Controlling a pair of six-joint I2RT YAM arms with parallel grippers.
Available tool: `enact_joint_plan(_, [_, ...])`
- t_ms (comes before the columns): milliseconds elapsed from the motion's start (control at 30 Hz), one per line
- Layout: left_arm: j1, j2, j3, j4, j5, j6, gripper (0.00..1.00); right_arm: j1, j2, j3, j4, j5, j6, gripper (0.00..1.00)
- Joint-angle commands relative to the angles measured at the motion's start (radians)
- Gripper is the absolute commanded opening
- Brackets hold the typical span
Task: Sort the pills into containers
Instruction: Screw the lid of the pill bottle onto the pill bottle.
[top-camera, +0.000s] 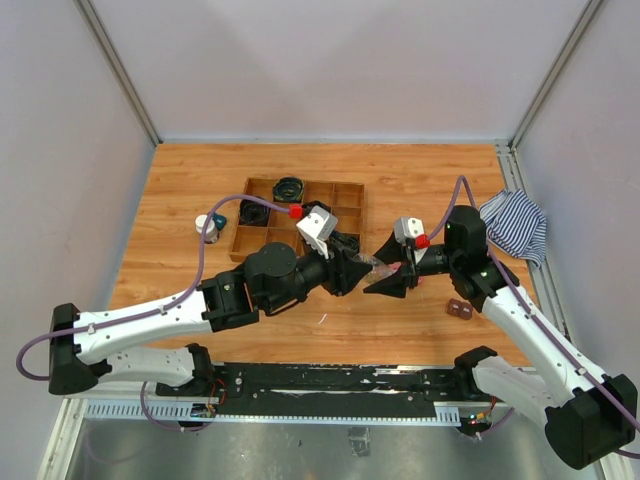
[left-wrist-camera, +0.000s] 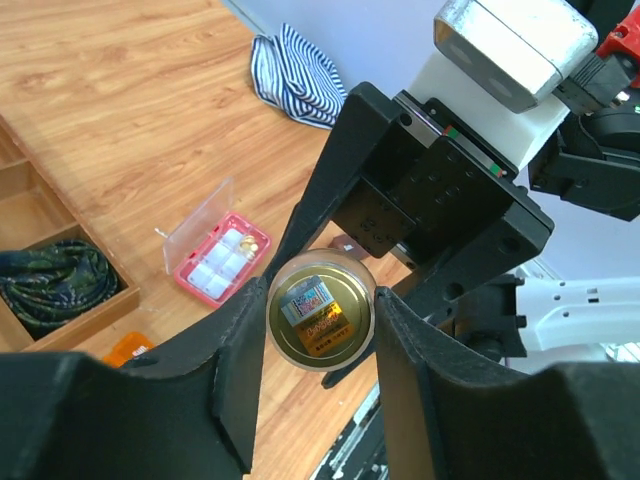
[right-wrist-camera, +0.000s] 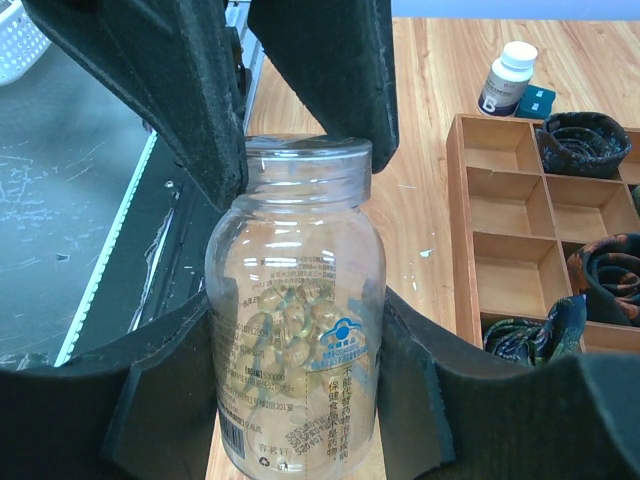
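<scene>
Wooden compartment tray (top-camera: 348, 192) sits mid-table toward the rear. One dark coiled roll (top-camera: 289, 187) lies in a back-row cell, another (top-camera: 255, 212) in a left cell. Blue-and-white striped cloth (top-camera: 515, 225) is bunched at the right edge of the wooden table (top-camera: 200, 170). Small brown object (top-camera: 460, 310) lies front right, identity unclear. Orange block (left-wrist-camera: 128, 348) lies just beside a tray corner. Small teal block (right-wrist-camera: 540, 98) lies left of the tray.

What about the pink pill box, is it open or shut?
Open. The pink pill box has its clear lid flipped up, showing the white compartments inside.

Bright, even light with soft shadows; close foreground slightly blurred
</scene>
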Motion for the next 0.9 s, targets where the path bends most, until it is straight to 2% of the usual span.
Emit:
enact_joint_plan(0, [-0.007,0.017,0.030,-0.003,0.033,0.035,0.38,0.001,-0.007,0.017,0.003,-0.014,-0.019,0.01])
enact_joint_plan(200, [0.010,0.024,0.020,-0.001,0.137,0.061,0.26,0.001,-0.008,0.018,0.004,-0.015,-0.020,0.01])
enact_joint_plan(367, [0.098,0.008,-0.037,0.068,0.361,0.104,0.24,0.000,-0.012,0.017,0.006,-0.020,-0.019,0.01])
enact_joint_plan(500, [0.117,0.002,-0.080,0.139,0.501,0.268,0.32,0.001,-0.014,0.017,0.006,-0.022,-0.019,0.01])
enact_joint_plan(600, [0.143,0.013,-0.081,0.134,0.572,0.371,0.33,0.000,-0.013,0.018,0.005,-0.021,-0.020,0.01])
enact_joint_plan(767, [0.242,0.035,-0.080,0.141,0.777,0.465,0.35,0.000,-0.014,0.018,0.006,-0.021,-0.019,0.01])
enact_joint_plan(867, [0.276,0.043,-0.071,0.151,0.835,0.486,0.45,0.000,-0.014,0.018,0.004,-0.021,-0.020,0.01])
